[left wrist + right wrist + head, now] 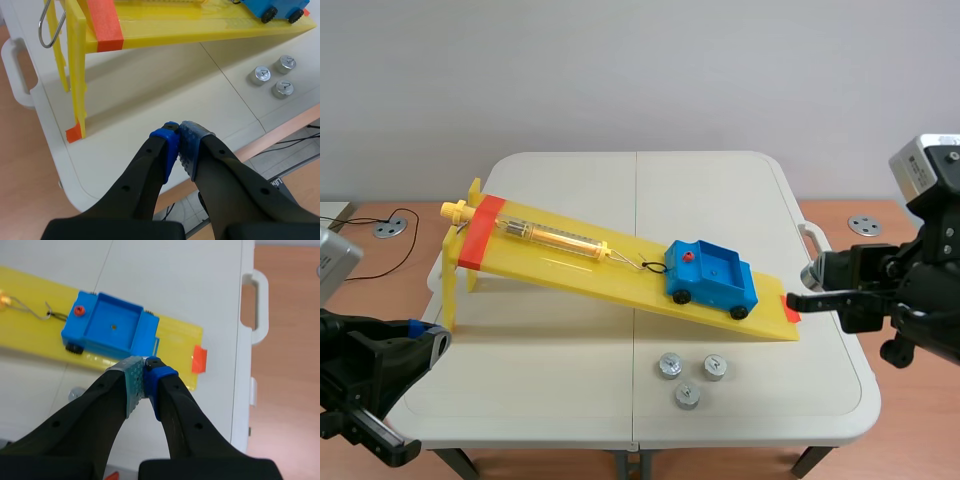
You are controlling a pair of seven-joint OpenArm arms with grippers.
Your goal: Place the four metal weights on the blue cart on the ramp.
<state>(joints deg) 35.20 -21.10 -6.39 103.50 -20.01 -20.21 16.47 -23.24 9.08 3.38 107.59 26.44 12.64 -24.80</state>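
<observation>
The left gripper (179, 132) had its jaws fully closed, the two dotted blue pads pressed flat together with nothing between them. It was held over the table's near edge, out beyond the ramp's raised end. The right gripper (145, 364) was closed the same way, a grey-green pad against a blue one, gripping nothing. It hung just off the ramp's low end, near the orange-red tab there.

The ramp (570, 265) was a flat board of glossy yellow plastic on thin yellow legs, sloping down across a white folding table (550, 350). The blue cart (710, 277) sat on the ramp's lower stretch. It had a boxy moulded plastic body with a shallow open tray, small black wheels and a red knob (78, 311) at its uphill end. A wire hook (650, 266) joined it to a clear tube (555, 238) with a coiled spring inside, lying along the ramp's upper half.

Three metal weights (669, 365) showed — stubby, shiny silver cylinders with round tops. They stood in a tight triangle on the table just beside the ramp's low end, on the robot's side, apart from the cart and from both grippers.

In the left wrist view the cart was cut off, with only its wheels and lower edge visible. In the right wrist view only a sliver of one weight showed past a finger. The marks on the weights' tops were too small to read.
</observation>
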